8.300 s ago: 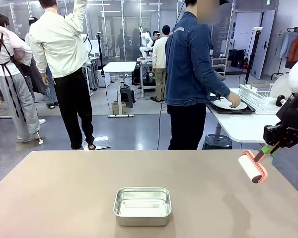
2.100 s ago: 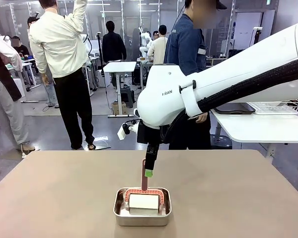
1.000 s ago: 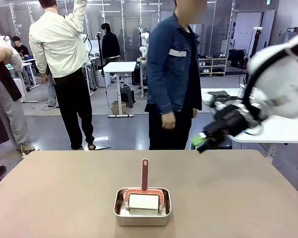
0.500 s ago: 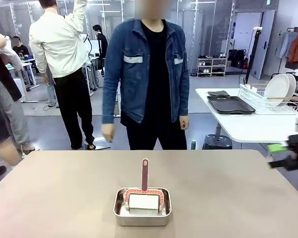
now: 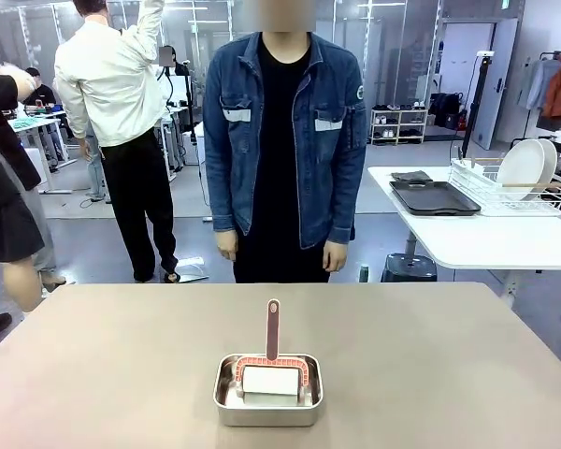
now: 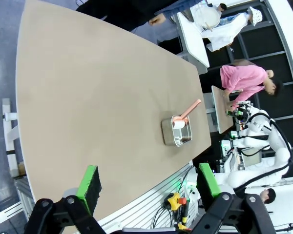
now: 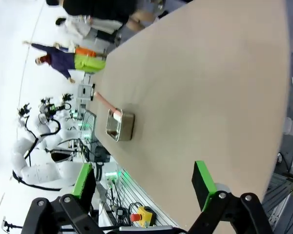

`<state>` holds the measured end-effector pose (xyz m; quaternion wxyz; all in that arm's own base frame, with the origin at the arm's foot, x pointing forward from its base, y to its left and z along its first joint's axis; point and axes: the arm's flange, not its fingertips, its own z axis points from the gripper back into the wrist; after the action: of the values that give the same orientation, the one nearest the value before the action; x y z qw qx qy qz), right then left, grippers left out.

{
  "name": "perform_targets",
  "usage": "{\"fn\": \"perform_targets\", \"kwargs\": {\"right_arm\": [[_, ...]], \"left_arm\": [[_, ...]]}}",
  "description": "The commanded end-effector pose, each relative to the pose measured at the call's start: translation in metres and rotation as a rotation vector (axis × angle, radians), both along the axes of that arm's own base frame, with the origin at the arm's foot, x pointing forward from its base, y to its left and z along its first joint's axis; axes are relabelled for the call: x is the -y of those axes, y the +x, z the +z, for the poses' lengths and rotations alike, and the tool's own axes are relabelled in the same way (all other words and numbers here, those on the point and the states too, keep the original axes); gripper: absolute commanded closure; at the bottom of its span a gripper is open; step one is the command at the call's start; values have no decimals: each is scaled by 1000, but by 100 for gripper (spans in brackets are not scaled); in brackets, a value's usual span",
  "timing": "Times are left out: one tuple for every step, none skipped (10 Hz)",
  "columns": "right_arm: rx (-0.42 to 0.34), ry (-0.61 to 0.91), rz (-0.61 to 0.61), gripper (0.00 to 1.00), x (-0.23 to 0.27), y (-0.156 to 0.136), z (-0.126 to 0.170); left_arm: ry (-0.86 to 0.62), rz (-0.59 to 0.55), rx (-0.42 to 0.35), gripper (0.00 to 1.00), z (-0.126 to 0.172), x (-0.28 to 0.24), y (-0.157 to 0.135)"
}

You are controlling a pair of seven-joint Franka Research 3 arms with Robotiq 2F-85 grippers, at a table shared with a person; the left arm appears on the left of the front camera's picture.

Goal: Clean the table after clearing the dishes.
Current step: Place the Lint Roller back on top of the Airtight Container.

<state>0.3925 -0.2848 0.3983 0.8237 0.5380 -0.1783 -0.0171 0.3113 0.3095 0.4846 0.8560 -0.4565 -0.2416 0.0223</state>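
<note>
Right arm gone; roller [image 5: 270, 374] upright inside steel pan [image 5: 226, 403].

We now see the lint roller [image 5: 271, 374] resting in the steel pan [image 5: 267, 404], freed by the right pincer [image 7: 144, 183], whose arm is gone from above the table [image 5: 449, 355]. The person [image 5: 285, 150] now faces us; white plates [image 5: 525, 168], apparently, stand in the rack [image 5: 510, 192].

Black end effector [image 6: 146, 187], green pads [image 6: 89, 181]
</note>
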Motion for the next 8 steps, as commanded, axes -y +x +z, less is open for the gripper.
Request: {"fn": "perform_targets", "kwargs": {"right_arm": [[-57, 11, -49, 0, 5, 16, 8], [0, 0, 0, 0, 0, 0, 0], [0, 0, 0, 0, 0, 0, 0], [0, 0, 0, 0, 0, 0, 0], [0, 0, 0, 0, 0, 0, 0], [0, 0, 0, 0, 0, 0, 0], [0, 0, 0, 0, 0, 0, 0], [0, 0, 0, 0, 0, 0, 0]], "left_arm": [[-10, -3, 6, 0, 5, -1, -3], [-10, -3, 6, 0, 5, -1, -3], [-10, -3, 6, 0, 5, -1, -3], [-10, -3, 6, 0, 5, -1, -3], [-10, -3, 6, 0, 5, -1, -3], [-10, -3, 6, 0, 5, -1, -3], [-10, -3, 6, 0, 5, -1, -3], [-10, -3, 6, 0, 5, -1, -3]]}}
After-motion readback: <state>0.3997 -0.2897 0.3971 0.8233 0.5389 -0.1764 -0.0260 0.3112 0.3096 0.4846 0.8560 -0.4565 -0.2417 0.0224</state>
